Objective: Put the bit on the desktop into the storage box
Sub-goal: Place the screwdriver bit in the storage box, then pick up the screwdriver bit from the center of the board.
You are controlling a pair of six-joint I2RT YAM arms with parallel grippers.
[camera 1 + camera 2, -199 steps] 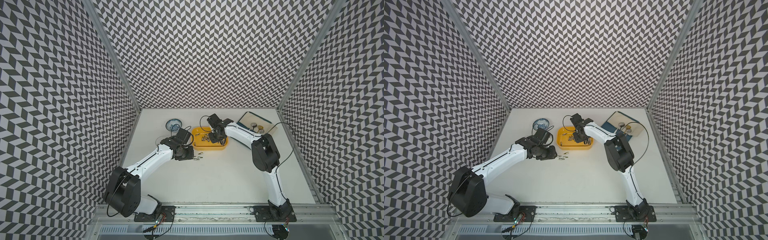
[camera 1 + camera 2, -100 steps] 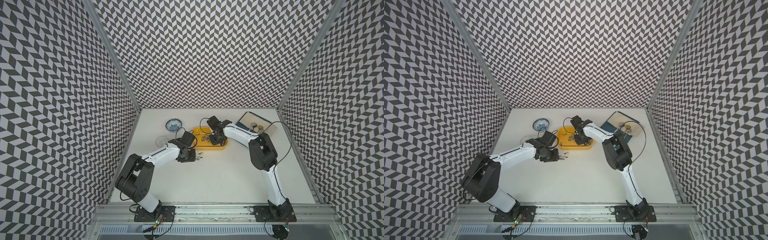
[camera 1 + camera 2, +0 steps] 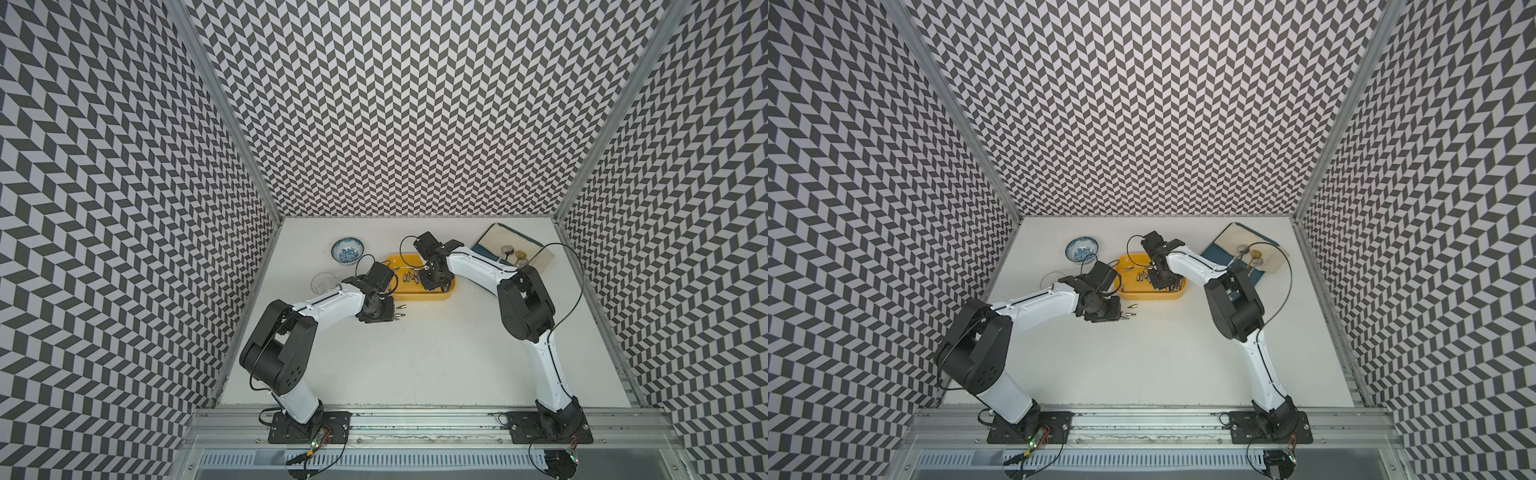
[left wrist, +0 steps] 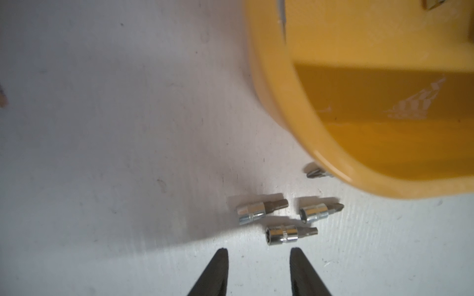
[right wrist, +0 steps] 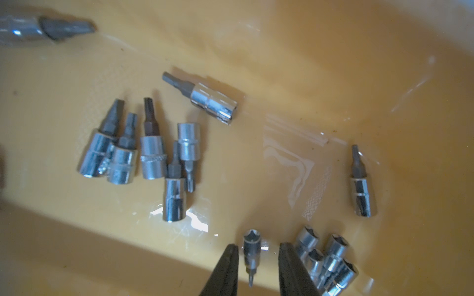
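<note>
Over the storage box (image 3: 419, 296), just below centre in both top views, the right pincer (image 5: 258, 246) is opening from shut, jaws now partly apart and letting a bit (image 5: 252, 249) go among those already inside. Left pincer (image 4: 258, 250) is hovering part-open and empty, just short of three loose bits (image 4: 282, 233) lying on the table (image 3: 415, 365) below the box's lower-left corner. One more is being delivered, by my reading, with pickups remaining.

Left hand (image 4: 259, 252) and right hand (image 5: 259, 249) both stand parted

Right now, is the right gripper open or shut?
Open: the right gripper has fingertips apart over the yellow box, gaps either side of the bit between them.
</note>
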